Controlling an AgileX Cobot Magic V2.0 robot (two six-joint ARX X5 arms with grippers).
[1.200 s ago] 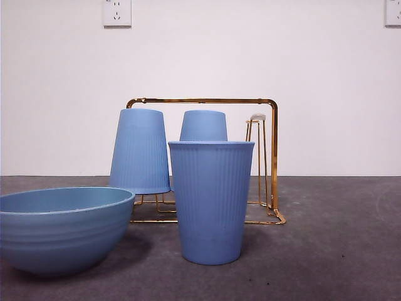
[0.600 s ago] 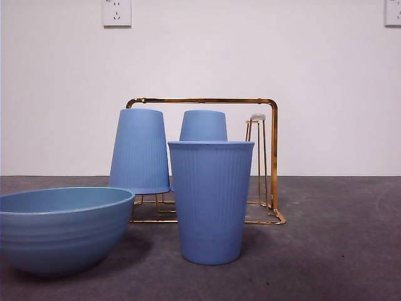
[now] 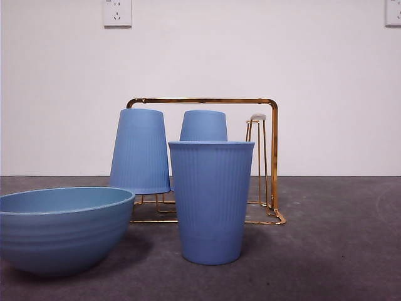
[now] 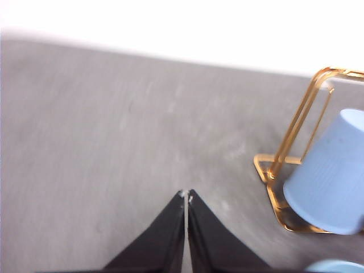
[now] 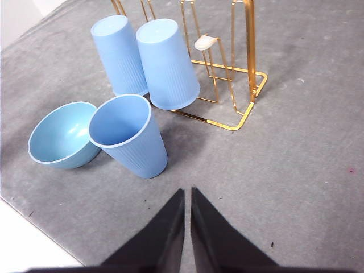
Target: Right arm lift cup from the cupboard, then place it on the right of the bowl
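A tall ribbed blue cup [image 3: 211,200] stands upright on the table, just right of the wide blue bowl [image 3: 59,229]; it also shows in the right wrist view [image 5: 129,136] next to the bowl [image 5: 60,135]. Two more blue cups [image 3: 140,152] [image 3: 203,126] sit upside down on the gold wire cupboard [image 3: 274,157]. My right gripper [image 5: 187,194] is shut and empty, pulled back from the upright cup. My left gripper [image 4: 186,197] is shut and empty, off to the side of the cupboard [image 4: 284,165].
One peg of the cupboard [image 5: 208,43] with a pale tip stands bare. A white wall with two sockets [image 3: 117,12] closes the back. Grey table surface [image 3: 338,251] lies to the right of the cup.
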